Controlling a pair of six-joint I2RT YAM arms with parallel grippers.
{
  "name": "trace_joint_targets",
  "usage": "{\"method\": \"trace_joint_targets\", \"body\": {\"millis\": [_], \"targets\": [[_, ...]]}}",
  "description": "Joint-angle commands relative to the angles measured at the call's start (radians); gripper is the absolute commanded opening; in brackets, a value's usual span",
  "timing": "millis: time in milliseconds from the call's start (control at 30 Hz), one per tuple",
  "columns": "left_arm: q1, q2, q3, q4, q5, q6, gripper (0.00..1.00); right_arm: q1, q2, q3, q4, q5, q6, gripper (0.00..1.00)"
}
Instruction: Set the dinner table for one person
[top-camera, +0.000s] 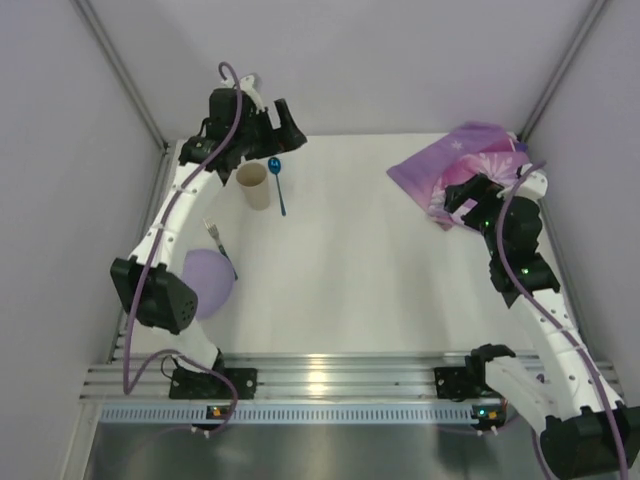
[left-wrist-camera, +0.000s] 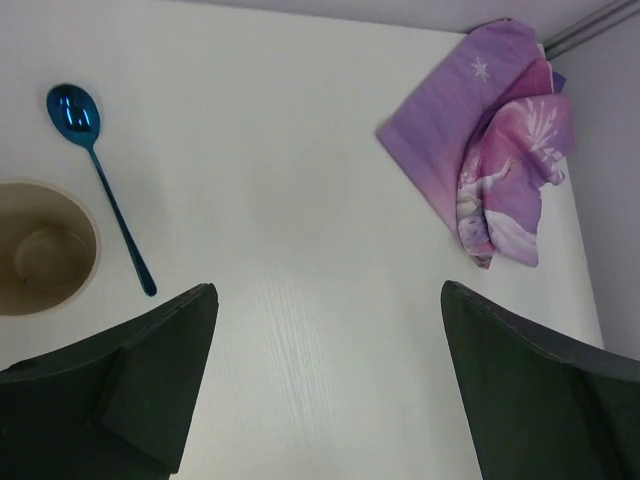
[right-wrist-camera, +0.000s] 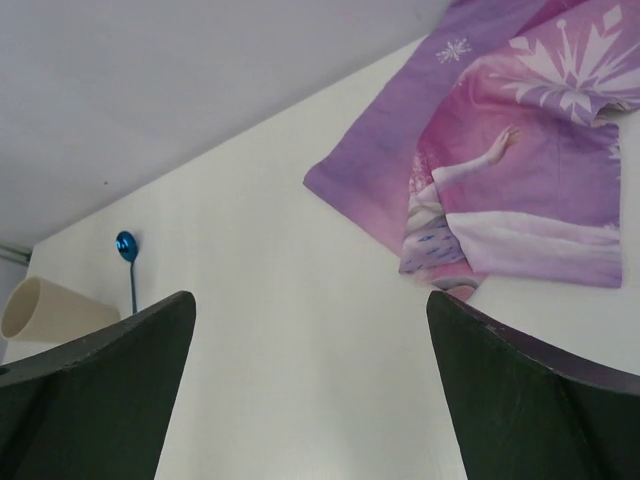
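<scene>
Black left pincer (left-wrist-camera: 328, 300) and right pincer (right-wrist-camera: 308, 302) both wide apart, empty, above the white dinner table (top-camera: 350, 285).

Flat, plain white rectangular dinner table (top-camera: 350, 275)

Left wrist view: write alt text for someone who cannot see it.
The left gripper holds its dark fingers open, framing a white dinner table seen from above. A blue spoon lies at upper left beside a beige cup, apart from it; a crumpled purple-pink princess placemat lies at upper right.
</scene>
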Motion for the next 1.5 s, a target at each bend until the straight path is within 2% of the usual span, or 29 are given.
{"method": "trace_joint_targets", "body": {"millis": [0, 67, 100, 133, 167, 200, 267, 367, 467, 600, 633, 733, 833, 1000, 1167, 1233, 1433, 1467], "targets": [[-0.028, -0.224, -0.062, 0.004, -0.211, 0.099, 0.98, 0.009, 0.008, 0.066, -0.025, -0.021, 0.006, 1.00], [-0.010, -0.297, -0.184, 0.056, -0.398, 0.052, 0.98, 0.008, 0.069, 0.114, -0.038, -0.070, -0.003, 1.00], [0.015, -0.362, -0.318, 0.058, -0.473, -0.118, 0.98, 0.008, 0.098, 0.139, -0.043, -0.096, -0.009, 1.00], [0.062, -0.396, -0.400, 0.117, -0.375, -0.169, 0.98, 0.009, 0.168, 0.165, -0.047, -0.116, -0.020, 0.99], [0.190, -0.427, -0.484, 0.181, -0.191, -0.181, 0.93, 0.009, 0.211, 0.223, -0.060, -0.146, -0.044, 1.00], [0.226, -0.458, -0.591, 0.234, -0.087, -0.201, 0.98, 0.008, 0.307, 0.263, -0.081, -0.150, -0.055, 1.00], [0.215, -0.460, -0.601, 0.156, -0.107, -0.203, 0.98, 0.006, 0.411, 0.425, -0.173, -0.142, -0.048, 1.00], [0.201, -0.466, -0.629, 0.104, -0.152, -0.178, 0.98, 0.006, 0.612, 0.632, -0.352, -0.172, -0.066, 1.00], [0.199, -0.483, -0.638, 0.085, -0.163, -0.192, 0.98, 0.006, 0.799, 0.804, -0.455, -0.159, -0.103, 1.00], [0.193, -0.515, -0.735, 0.157, -0.063, -0.223, 0.94, 0.006, 1.032, 1.039, -0.567, -0.104, -0.144, 1.00], [0.193, -0.513, -0.744, 0.159, -0.051, -0.226, 0.92, 0.003, 1.131, 1.152, -0.601, -0.089, -0.147, 1.00], [0.190, -0.506, -0.737, 0.118, -0.041, -0.200, 0.89, -0.003, 1.302, 1.338, -0.695, -0.099, -0.140, 1.00], [0.188, -0.486, -0.707, 0.084, -0.064, -0.188, 0.89, -0.003, 1.423, 1.411, -0.729, -0.127, -0.121, 1.00], [0.188, -0.420, -0.663, 0.058, -0.078, -0.201, 0.84, -0.003, 1.558, 1.423, -0.704, -0.148, -0.100, 1.00], [0.188, -0.352, -0.596, 0.027, -0.085, -0.218, 0.83, 0.000, 1.626, 1.439, -0.698, -0.183, -0.094, 1.00], [0.187, -0.335, -0.579, 0.013, -0.062, -0.233, 0.77, 0.005, 1.652, 1.440, -0.698, -0.190, -0.087, 0.97], [0.170, -0.319, -0.574, 0.010, -0.061, -0.253, 0.76, 0.028, 1.717, 1.472, -0.755, -0.125, -0.109, 0.75], [0.170, -0.317, -0.571, 0.007, -0.057, -0.255, 0.76, 0.029, 1.718, 1.472, -0.764, -0.111, -0.112, 0.63]]}}
